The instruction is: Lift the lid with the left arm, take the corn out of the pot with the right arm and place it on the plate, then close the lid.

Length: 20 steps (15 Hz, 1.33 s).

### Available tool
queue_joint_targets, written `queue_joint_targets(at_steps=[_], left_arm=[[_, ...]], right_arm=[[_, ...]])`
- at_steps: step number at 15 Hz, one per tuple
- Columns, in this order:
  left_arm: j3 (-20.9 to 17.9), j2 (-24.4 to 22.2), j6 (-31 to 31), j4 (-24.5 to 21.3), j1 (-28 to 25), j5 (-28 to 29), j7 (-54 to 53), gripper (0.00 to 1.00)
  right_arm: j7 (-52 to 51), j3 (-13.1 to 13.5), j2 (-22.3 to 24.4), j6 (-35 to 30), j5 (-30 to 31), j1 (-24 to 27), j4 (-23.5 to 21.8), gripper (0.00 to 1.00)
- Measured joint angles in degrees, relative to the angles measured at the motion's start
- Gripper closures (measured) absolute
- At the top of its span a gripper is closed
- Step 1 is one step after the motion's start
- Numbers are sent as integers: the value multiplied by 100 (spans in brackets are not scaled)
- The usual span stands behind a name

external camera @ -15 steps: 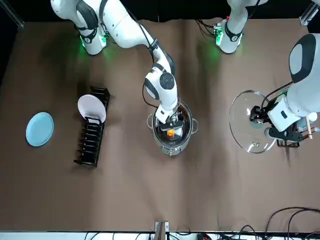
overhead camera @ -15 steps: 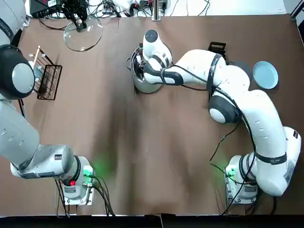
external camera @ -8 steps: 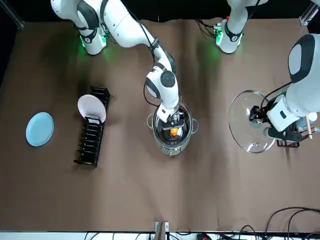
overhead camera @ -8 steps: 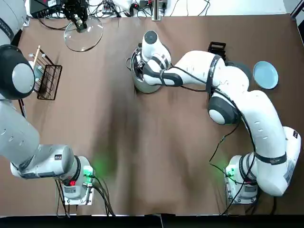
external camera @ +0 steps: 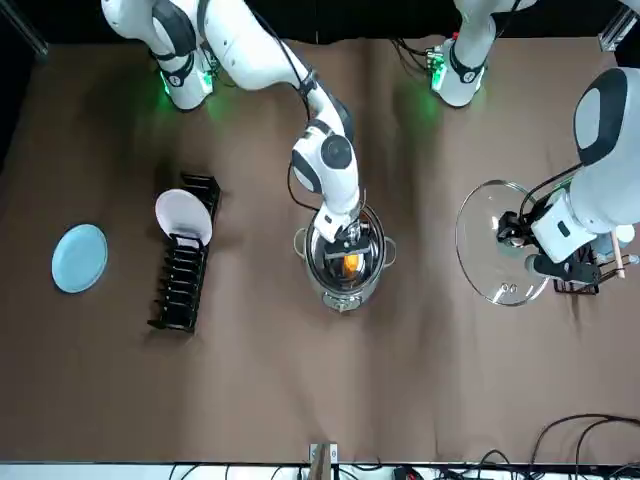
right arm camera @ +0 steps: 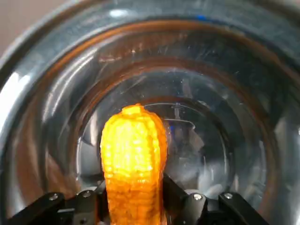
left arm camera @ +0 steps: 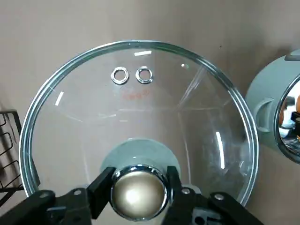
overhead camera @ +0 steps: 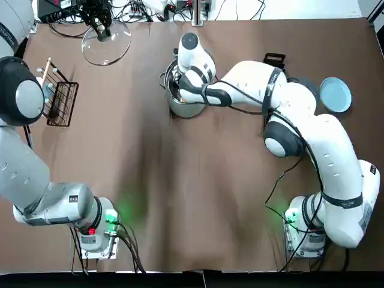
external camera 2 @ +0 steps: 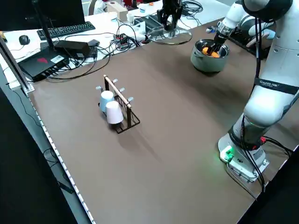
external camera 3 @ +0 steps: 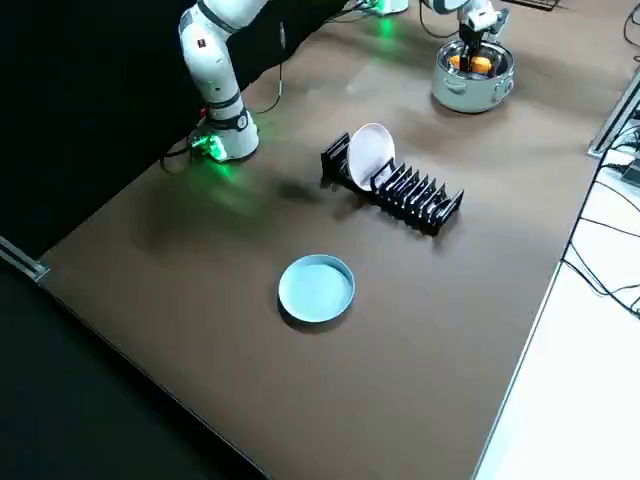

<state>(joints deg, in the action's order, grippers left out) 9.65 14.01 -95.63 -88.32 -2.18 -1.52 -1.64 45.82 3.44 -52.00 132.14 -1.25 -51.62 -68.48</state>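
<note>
Top view: the right gripper (overhead camera: 178,82) reaches down into the pot (overhead camera: 187,111). The left gripper (overhead camera: 99,25) holds the lid (overhead camera: 106,47) well off to one side of it.

Front view: the corn (external camera: 350,262) shows orange just under the right gripper, inside the pot.

Left wrist view: the left gripper is clamped on the lid's knob (left arm camera: 139,191).

Right wrist view: the right gripper pinches the corn. Its long axis runs across the fingers, with the ends sticking out on either side of them.

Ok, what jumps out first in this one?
The bright orange corn, clamped in the right gripper inside the steel pot at the table's far middle. Next, the glass lid, held by its knob in the left gripper off to the robot's left of the pot. The blue plate lies far right.
</note>
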Motion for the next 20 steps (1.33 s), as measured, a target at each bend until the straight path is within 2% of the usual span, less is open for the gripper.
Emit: queue_joint_targets(at_steps=[4,8,10,11,16,20], left_arm=[[2,0,0,0,2,0,10,49],[4,0,0,-4,143,0,178,49],[5,1,-2,-9,295,5,429,49],[1,41,-18,-25,563,57,761,49],[9,472,-486,-36,1596,226,2062,49],[-15,938,-1260,-38,2512,260,3139,49]], right_arm=[[15,12,404,-490,-13,57,38,60],[16,34,808,-1471,-16,291,44,60],[12,41,1001,-1735,-16,506,51,60],[0,56,1201,-2106,-16,790,52,60],[-274,84,1587,-2890,-20,1852,35,60],[-1525,92,1948,-3160,-119,3011,-332,60]])
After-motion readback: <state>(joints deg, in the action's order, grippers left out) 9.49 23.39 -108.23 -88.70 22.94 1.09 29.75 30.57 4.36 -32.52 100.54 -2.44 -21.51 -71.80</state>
